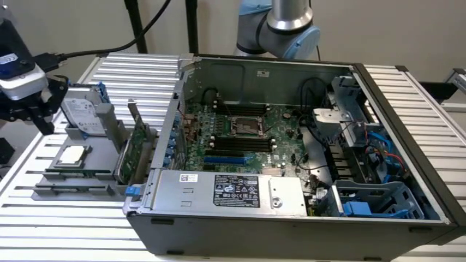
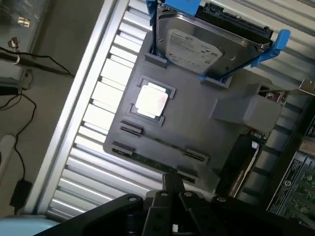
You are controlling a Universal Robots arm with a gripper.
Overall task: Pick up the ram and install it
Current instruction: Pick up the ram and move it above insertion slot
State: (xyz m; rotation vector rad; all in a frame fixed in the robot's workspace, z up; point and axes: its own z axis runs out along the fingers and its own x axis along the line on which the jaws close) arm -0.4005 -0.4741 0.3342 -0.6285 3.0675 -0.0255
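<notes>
The ram (image 2: 153,158) is a thin green stick standing on edge in the slots of a grey parts holder (image 2: 197,132), just past the CPU (image 2: 152,101). In the exterior view the ram (image 1: 75,174) lies along the holder's near end at the exterior view's left. My gripper (image 1: 36,124) hangs above and beyond the holder's left edge, apart from the ram. In the wrist view the gripper (image 2: 173,183) looks down on the holder, its black fingertips (image 2: 169,184) pressed together with nothing between them. The black memory slots (image 1: 237,143) sit in the open computer case (image 1: 291,218).
The holder also carries a hard drive (image 1: 84,112) in a blue frame and a tall green expansion card (image 1: 138,144) with a metal bracket. The case's power supply (image 1: 226,191), drive cage (image 1: 375,199) and cables crowd its near and right sides. Ribbed table (image 1: 65,229) surrounds everything.
</notes>
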